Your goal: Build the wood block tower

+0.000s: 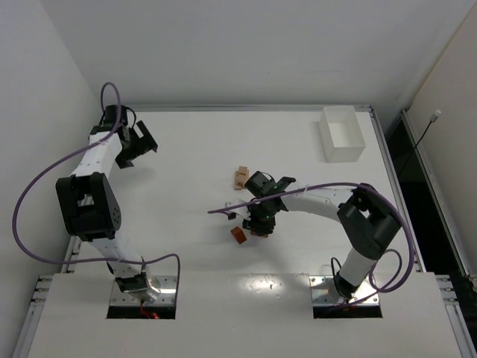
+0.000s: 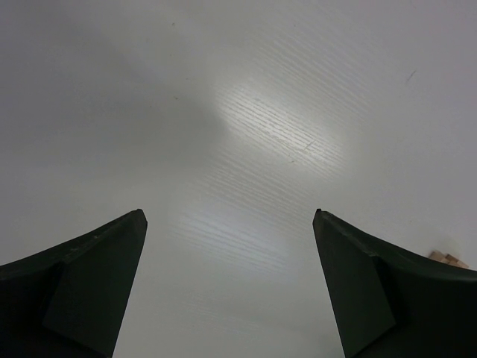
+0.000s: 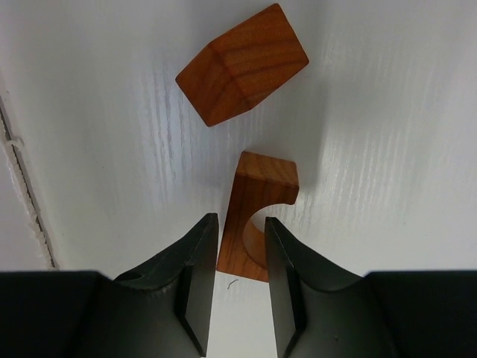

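A reddish-orange arch piece [image 3: 253, 216] lies on its side on the white table, and shows under the right gripper in the top view [image 1: 257, 230]. My right gripper [image 3: 240, 224] is down around the arch's near end, jaws a narrow gap apart and holding nothing. A reddish-orange block [image 3: 242, 63] lies just beyond it, also seen in the top view [image 1: 238, 235]. Pale tan blocks [image 1: 240, 177] sit in a small cluster behind the right gripper [image 1: 261, 220]. My left gripper [image 1: 138, 145] is wide open and empty at the far left, over bare table [image 2: 229, 216].
A white rectangular tray [image 1: 341, 134] stands at the back right corner. A purple cable [image 1: 223, 211] trails from the right arm across the table near the orange block. A tan block corner [image 2: 447, 259] peeks past the left gripper's right finger.
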`<state>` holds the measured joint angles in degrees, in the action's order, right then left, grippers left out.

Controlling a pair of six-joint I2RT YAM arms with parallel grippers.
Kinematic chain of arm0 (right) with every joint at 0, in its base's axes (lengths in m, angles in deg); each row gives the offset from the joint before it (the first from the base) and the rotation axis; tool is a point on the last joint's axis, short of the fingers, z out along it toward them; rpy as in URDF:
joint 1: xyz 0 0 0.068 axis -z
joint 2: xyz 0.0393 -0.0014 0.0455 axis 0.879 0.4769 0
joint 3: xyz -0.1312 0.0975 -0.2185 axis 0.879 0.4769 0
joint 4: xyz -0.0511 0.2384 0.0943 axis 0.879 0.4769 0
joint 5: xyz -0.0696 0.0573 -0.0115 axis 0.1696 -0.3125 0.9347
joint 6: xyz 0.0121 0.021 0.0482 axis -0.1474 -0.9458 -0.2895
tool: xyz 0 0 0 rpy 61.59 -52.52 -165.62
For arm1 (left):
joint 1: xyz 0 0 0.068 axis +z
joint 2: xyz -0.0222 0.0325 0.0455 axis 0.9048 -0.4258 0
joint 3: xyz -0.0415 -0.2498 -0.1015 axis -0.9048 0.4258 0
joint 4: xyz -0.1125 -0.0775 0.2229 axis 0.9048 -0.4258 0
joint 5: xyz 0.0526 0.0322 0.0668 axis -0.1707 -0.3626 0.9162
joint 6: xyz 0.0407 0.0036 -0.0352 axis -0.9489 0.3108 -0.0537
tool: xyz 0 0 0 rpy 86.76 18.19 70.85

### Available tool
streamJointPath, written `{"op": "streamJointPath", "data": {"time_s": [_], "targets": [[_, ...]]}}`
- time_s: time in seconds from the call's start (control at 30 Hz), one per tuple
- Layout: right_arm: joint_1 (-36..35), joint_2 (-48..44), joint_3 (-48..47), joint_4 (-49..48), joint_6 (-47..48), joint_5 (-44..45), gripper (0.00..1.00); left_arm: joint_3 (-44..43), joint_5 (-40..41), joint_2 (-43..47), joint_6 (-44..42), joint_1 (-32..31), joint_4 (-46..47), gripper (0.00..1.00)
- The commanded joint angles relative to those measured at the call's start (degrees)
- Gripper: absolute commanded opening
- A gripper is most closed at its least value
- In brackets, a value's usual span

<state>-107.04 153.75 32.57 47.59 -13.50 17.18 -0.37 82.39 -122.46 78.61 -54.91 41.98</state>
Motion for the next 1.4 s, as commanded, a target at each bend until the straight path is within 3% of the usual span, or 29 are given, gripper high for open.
{"op": "streamJointPath", "data": {"time_s": [0.0,0.23,0.37,0.63,0.77,0.9,1.03,1.17,1.23,1.37], "targets": [[-0.36,0.7,-2.13,-1.42,1.15,-0.85,0.28,-2.55,-0.8,-0.17,0.41,0.48,0.22,0.93],[-1.5,0.71,-0.99,-0.28,2.29,0.29,0.28,-1.5,-0.8,-0.17,0.41,0.48,0.75,0.93],[-1.5,0.71,-0.99,-0.8,2.29,0.29,0.0,-0.36,-0.8,0.97,0.41,0.48,0.75,0.93],[0.34,0.18,-5.99,-1.33,-3.23,-2.17,0.0,7.11,-0.8,7.21,-0.73,-2.06,1.8,0.93],[3.32,0.7,-12.83,-1.33,-9.03,-7.88,0.0,9.74,-0.19,11.34,-2.74,-3.3,2.51,0.93],[7.01,3.5,-20.84,-2.73,-18.6,-14.47,0.0,10.81,-0.71,14.68,-6.08,-3.83,3.56,0.96],[11.58,7.46,-29.18,-8.17,-35.47,-21.58,0.0,12.65,-6.32,16.88,-12.41,-4.35,4.18,0.99],[15.8,10.72,-30.43,-19.83,-54.8,-28.88,0.0,13.27,-13.27,21.44,-20.22,-5.93,5.57,0.99],[17.56,11.33,-28.34,-24.42,-64.88,-33.36,0.0,13.27,-16.6,23.12,-28.21,-7.34,5.59,1.0],[19.58,11.96,-27.18,-29.1,-71.16,-38.81,0.0,9.68,-27.14,25.23,-39.29,-11.02,2.08,1.0]]}}
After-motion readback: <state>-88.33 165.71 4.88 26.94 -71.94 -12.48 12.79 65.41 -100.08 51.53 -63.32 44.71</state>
